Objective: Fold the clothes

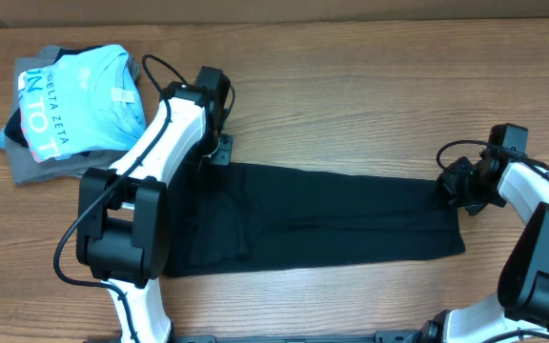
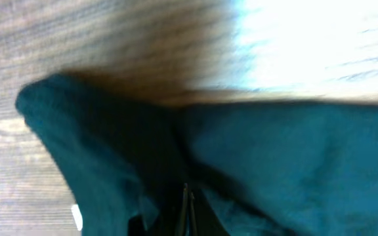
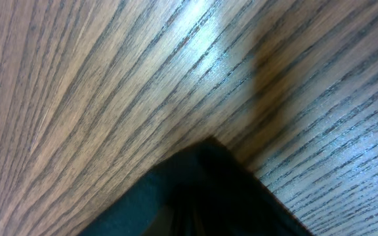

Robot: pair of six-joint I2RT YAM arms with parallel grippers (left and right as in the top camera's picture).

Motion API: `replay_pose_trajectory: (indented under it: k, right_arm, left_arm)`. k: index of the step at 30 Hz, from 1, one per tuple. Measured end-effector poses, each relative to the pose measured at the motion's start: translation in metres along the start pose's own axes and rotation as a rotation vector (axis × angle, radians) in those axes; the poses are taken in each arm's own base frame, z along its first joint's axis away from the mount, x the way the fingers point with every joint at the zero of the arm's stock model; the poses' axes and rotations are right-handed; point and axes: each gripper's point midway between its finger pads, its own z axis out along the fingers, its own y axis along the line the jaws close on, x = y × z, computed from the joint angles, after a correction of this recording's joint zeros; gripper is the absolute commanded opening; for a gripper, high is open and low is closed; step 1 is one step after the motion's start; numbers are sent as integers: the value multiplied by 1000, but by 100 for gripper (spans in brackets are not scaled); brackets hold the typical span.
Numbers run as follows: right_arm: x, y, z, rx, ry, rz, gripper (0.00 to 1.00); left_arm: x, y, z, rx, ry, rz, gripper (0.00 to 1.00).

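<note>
Left gripper (image 1: 215, 151) is closed and empty above the shirt (image 1: 322, 214) at its upper left edge. Its wrist view is blurring badly, showing closed fingertips (image 2: 188, 203) over dark cloth and the wooden table top. Right gripper (image 1: 457, 188) is pinching the shirt's right end, jaws closed, though its fingers are blending into the dark corner at the bottom of its wrist view. From above, the left arm is hiding part of the shirt's left end. The shirt is lying flat as a long band across the table (image 1: 351, 95), stretching between both grippers. A blue tee (image 1: 84, 95) is sitting on a grey garment (image 1: 36, 170) at far left.
</note>
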Motion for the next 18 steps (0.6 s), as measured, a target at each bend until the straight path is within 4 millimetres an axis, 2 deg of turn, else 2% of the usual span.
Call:
replay_pose_trajectory:
  k: [5, 9, 10, 12, 15, 18]
  right_arm:
    - [0, 0, 0, 0, 0, 0, 7]
    - [0, 0, 0, 0, 0, 0, 7]
    - [0, 0, 0, 0, 0, 0, 7]
    - [0, 0, 0, 0, 0, 0, 7]
    - [0, 0, 0, 1, 0, 0, 7]
    - [0, 0, 0, 1, 0, 0, 7]
  left_arm:
    - [21, 16, 4, -71, 80, -1, 4]
    - [23, 25, 4, -94, 92, -22, 6]
    - [23, 25, 4, -91, 91, -24, 8]
    - [23, 25, 4, -87, 92, -30, 18]
    - [24, 23, 4, -76, 94, -49, 24]
    - [23, 20, 4, -58, 94, -48, 38]
